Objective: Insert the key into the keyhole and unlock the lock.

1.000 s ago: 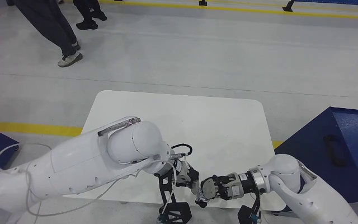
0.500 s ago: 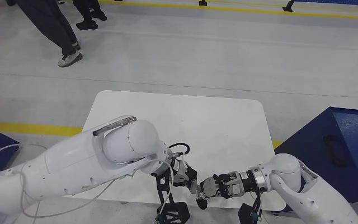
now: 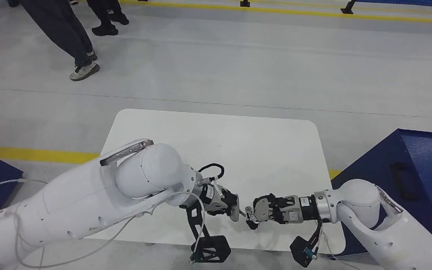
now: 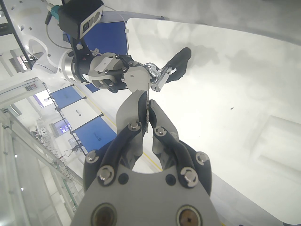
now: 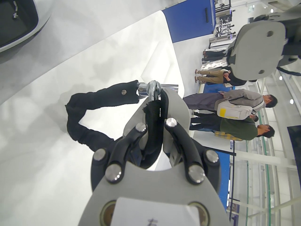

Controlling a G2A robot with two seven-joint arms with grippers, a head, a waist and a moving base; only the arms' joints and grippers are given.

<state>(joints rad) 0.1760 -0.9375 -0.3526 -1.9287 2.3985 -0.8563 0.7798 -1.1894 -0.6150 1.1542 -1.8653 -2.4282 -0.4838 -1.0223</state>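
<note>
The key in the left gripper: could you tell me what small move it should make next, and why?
Probably nudge the key sideways toward the keyhole, then push in. Its tip sits just beside the opening, not inside, with the left gripper pinching it and the right gripper holding the lock.

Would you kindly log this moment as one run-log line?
left gripper: shut on key | right gripper: shut on lock | key tip by keyhole, not inserted

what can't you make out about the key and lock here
Left wrist view: key edge-on in left hand, teeth unreadable, bow hidden by fingers.
Right wrist view: lock mostly in view; keyhole hidden.
Top view: both too small between the hands.
</note>
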